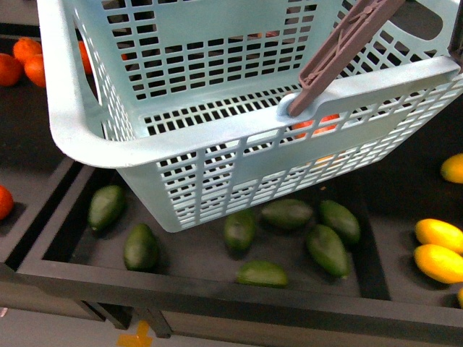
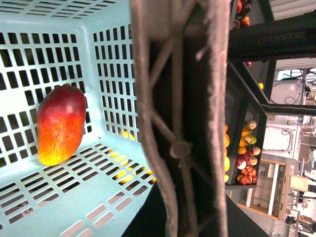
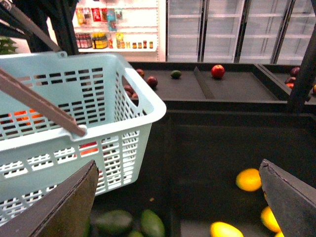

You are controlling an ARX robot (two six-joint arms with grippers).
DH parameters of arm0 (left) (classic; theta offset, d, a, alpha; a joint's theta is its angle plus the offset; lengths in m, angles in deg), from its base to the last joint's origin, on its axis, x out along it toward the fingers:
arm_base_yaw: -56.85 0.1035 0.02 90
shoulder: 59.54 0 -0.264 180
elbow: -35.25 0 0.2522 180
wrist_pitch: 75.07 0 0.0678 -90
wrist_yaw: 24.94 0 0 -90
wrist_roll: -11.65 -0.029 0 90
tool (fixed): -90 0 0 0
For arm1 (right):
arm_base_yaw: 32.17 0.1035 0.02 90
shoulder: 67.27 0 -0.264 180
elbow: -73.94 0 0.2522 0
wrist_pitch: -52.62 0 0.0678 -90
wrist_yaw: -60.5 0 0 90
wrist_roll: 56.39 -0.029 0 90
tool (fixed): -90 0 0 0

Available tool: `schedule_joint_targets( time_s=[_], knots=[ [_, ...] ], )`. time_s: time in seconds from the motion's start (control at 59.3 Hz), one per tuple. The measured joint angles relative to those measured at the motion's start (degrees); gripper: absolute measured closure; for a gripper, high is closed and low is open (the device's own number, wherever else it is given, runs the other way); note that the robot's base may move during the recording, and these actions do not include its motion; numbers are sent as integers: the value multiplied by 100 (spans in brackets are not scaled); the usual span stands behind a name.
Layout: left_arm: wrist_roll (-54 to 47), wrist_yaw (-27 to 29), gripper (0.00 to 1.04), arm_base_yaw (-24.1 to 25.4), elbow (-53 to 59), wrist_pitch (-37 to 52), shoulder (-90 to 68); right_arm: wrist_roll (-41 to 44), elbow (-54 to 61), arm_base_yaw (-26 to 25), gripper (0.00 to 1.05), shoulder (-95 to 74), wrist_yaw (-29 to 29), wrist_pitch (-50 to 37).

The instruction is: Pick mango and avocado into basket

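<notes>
Nearest the camera was the dark front rim of the display bin [image 1: 217,293]. The green avocados [image 1: 327,249] were lying loose in it, right under the basket [image 1: 94,144] and just in front of it. I counted seven, and none were in the basket as far as I could see.

The right hand [image 3: 177,165] hung off to the basket's right, clear of it. Its fingers [image 3: 64,207] were spread wide with nothing between them. There were a few yellow mangoes [image 1: 439,249] down on that same side of the basket.

The basket itself was up in the air and tilted over the avocados, with its brown handle [image 1: 347,43] swung up toward its far right corner. The left hand [image 2: 190,98] looked clamped on that handle (the wrist view was mostly handle pressed against dark finger, so take that with a grain of salt).

The mango [image 2: 61,124] was inside the basket. It was lying on the slotted floor against a side wall, red on top and fading to orange-yellow at the lower end. From the front it only showed as red-orange patches through the slots.

Past the basket's far left corner sat some oranges [image 1: 25,58], and a round red fruit [image 3: 217,71] sat on the shelf well beyond the basket.
</notes>
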Motion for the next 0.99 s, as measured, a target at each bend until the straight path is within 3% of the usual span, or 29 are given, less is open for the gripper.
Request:
schedule_joint_targets(
  time_s=[0.658, 0.742, 0.792, 0.894, 0.995],
  knots=[
    [-20, 59, 99, 127, 2, 2, 7, 4, 2, -11, 8, 4, -44, 4],
    [-109, 153, 99, 118, 2, 2, 9, -542, -658, 168, 8, -975, 979, 1447],
    [-109, 140, 99, 111, 2, 2, 9, -680, -1001, -39, 8, -1917, 962, 1816],
    [-74, 26, 99, 46, 2, 0, 9, -310, -1178, -859, 8, -4076, 363, 382],
    [-61, -33, 99, 15, 2, 2, 9, 245, -1394, -1340, 8, -5628, 83, -1093]
  ],
)
